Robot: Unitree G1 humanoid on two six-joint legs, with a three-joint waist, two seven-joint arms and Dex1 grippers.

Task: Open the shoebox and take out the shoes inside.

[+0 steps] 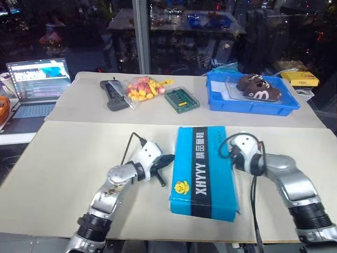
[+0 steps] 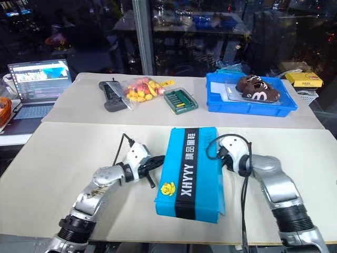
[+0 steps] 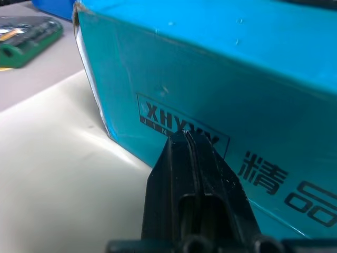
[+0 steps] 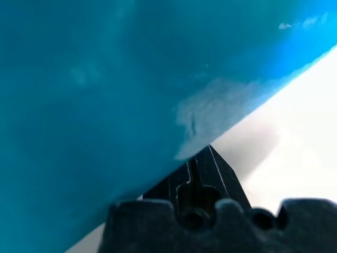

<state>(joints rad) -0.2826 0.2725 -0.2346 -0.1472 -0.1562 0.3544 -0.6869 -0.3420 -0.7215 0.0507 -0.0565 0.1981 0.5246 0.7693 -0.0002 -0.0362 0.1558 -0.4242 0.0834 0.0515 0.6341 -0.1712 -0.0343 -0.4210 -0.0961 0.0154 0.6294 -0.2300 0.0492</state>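
Bracing the closed shoebox (image 1: 204, 171): left gripper (image 1: 167, 158) at 9 o'clock, right gripper (image 4: 202, 158) at 3 o'clock, fingers together, empty. Lid unopened; shoes still inside.

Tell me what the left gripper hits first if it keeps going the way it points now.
The left gripper, fingers shut, points at the long side wall of the closed shoebox, near the printed lettering. That wall comes first; in the left wrist view the tips look at or almost on it, though contact is unclear.

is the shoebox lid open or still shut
Shut. The shoebox lies flat on the table with its lid down, black band and lettering on top, none of its inside showing. Left end effector and right end effector flank its sides.
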